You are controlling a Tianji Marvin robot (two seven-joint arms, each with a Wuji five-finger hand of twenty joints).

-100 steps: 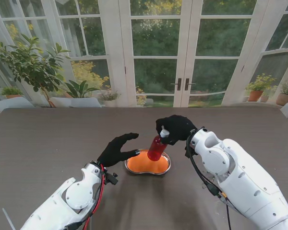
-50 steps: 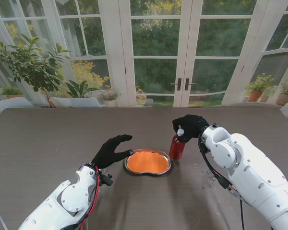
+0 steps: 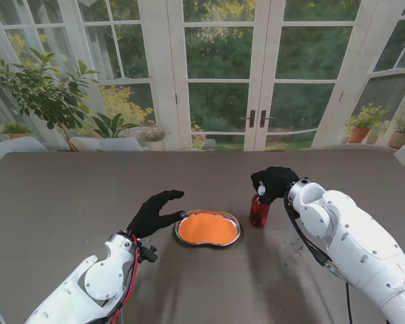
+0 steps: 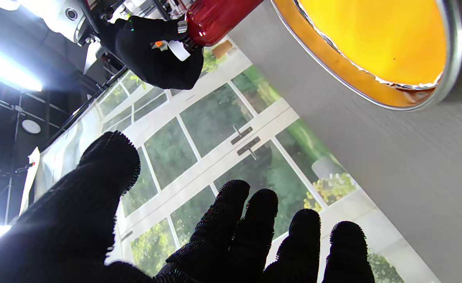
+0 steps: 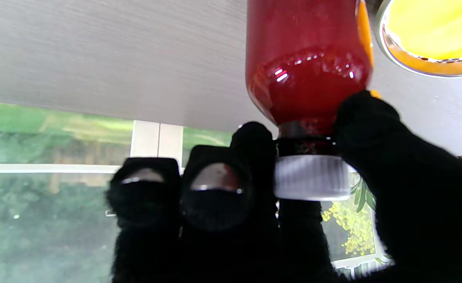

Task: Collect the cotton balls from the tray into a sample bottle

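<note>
A shallow kidney-shaped metal tray (image 3: pixel 208 229) with an orange-lined inside sits near the middle of the dark wood-grain surface (image 3: pixel 67 189), and no cotton balls can be made out in it from any view. Just off the tray's rim at about 2 o'clock stands a red translucent sample bottle (image 3: pixel 259 211) with a white ribbed cap, upright on the surface and apart from the tray by a narrow strip of bare wood. The black-gloved right hand (image 3: pixel 275 182) is clamped on the bottle from the top; the right wrist view shows the thumb on one side of the neck and a fingertip (image 5: pixel 254 137) on the other, pinching just under the cap, with the remaining fingers curled alongside. The black-gloved left hand (image 3: pixel 155 212) hovers at the tray's 9 o'clock edge, empty, its fingers spread and thumb held wide, palm turned toward the tray; whether a fingertip touches the rim cannot be told. In the left wrist view the tray's rim (image 4: pixel 447 84) lies beyond the spread fingers (image 4: pixel 231 220), with bare surface between. Wide bare room lies from 10 through 12 o'clock toward the far edge by the glass doors; at 5 and 7 o'clock the two white arms take up the near corners.
</note>
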